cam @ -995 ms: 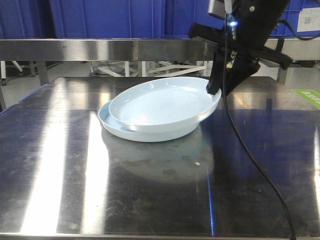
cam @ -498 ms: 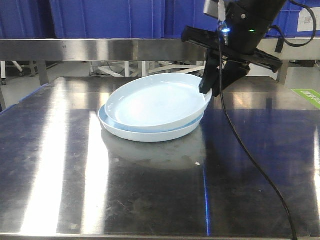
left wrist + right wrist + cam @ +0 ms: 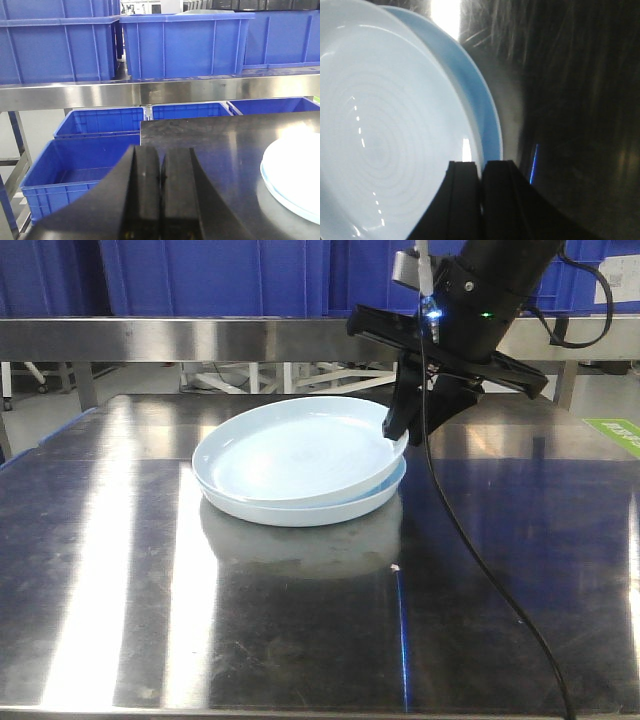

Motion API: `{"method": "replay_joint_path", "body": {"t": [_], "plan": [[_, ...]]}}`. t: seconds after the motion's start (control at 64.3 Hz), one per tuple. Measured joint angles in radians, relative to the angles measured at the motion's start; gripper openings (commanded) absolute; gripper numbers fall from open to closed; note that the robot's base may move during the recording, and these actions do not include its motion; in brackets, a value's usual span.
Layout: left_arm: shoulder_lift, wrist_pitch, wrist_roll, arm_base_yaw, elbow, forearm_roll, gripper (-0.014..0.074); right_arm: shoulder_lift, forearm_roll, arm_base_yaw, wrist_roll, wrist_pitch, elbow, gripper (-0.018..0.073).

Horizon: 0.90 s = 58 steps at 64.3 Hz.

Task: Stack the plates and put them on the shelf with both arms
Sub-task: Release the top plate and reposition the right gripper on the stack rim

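Observation:
Two pale bluish-white plates lie stacked in the middle of the dark steel table. The upper plate (image 3: 295, 450) rests in the lower plate (image 3: 300, 512), its right edge held slightly higher. My right gripper (image 3: 396, 430) is shut on the upper plate's right rim. In the right wrist view its gripper (image 3: 481, 167) pinches the rim of the upper plate (image 3: 385, 130), with the lower plate (image 3: 482, 115) beside it. My left gripper (image 3: 160, 175) is shut and empty, left of the plates (image 3: 295, 175). The steel shelf (image 3: 200, 338) runs behind the table.
Large blue crates (image 3: 200, 275) stand on the shelf rail, and more blue crates (image 3: 95, 150) sit low beyond the table's left edge. The right arm's black cable (image 3: 480, 570) hangs over the table (image 3: 300, 640). A shelf rail (image 3: 150, 92) crosses the left wrist view.
My right gripper has moved left and down with the upper plate. That plate has slid from overhanging the right side to sitting nearly centred on the lower plate.

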Motion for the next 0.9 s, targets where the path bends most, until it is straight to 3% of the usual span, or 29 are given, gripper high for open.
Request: {"method": "replay_joint_path", "body": {"t": [0.218, 0.327, 0.902], "plan": [[0.0, 0.0, 0.0, 0.0, 0.0, 0.0, 0.0082, 0.0, -0.001, 0.0, 0.0, 0.0, 0.0, 0.0301], [0.0, 0.0, 0.0, 0.0, 0.0, 0.0, 0.0082, 0.0, -0.001, 0.0, 0.0, 0.0, 0.0, 0.038], [0.0, 0.0, 0.0, 0.0, 0.0, 0.0, 0.0082, 0.038, -0.097, 0.04, 0.055, -0.023, 0.0, 0.0391]]}}
